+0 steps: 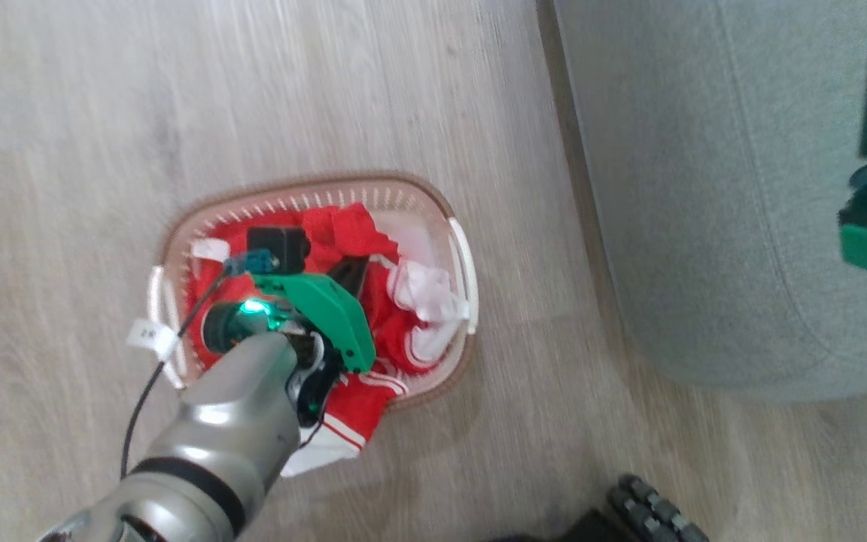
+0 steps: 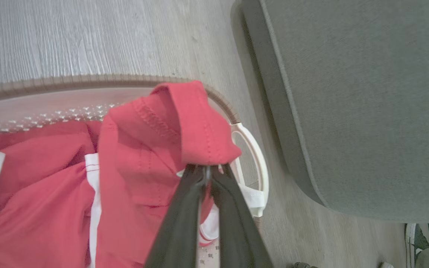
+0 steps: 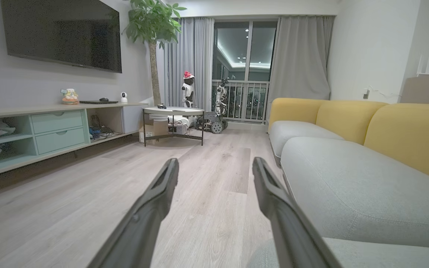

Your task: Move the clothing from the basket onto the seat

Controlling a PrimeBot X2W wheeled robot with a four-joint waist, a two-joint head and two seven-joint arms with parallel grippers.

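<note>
The grey-green seat point(image 1: 704, 188), right of the basket point(image 1: 305, 190) on the floor point(image 1: 65, 113), carries no garment where it shows, so I judge the whole move is still to do. The red clothing point(image 2: 143, 156) lies in the basket, one fold clenched in the left jaws; the right jaws stand released.

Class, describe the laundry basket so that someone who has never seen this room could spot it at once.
Find the large grey-green seat; on the pale floor just left of it in the head view stands the basket. It is small, oval and pale pink, with a brown rim, side handles and red clothing heaped inside.
</note>
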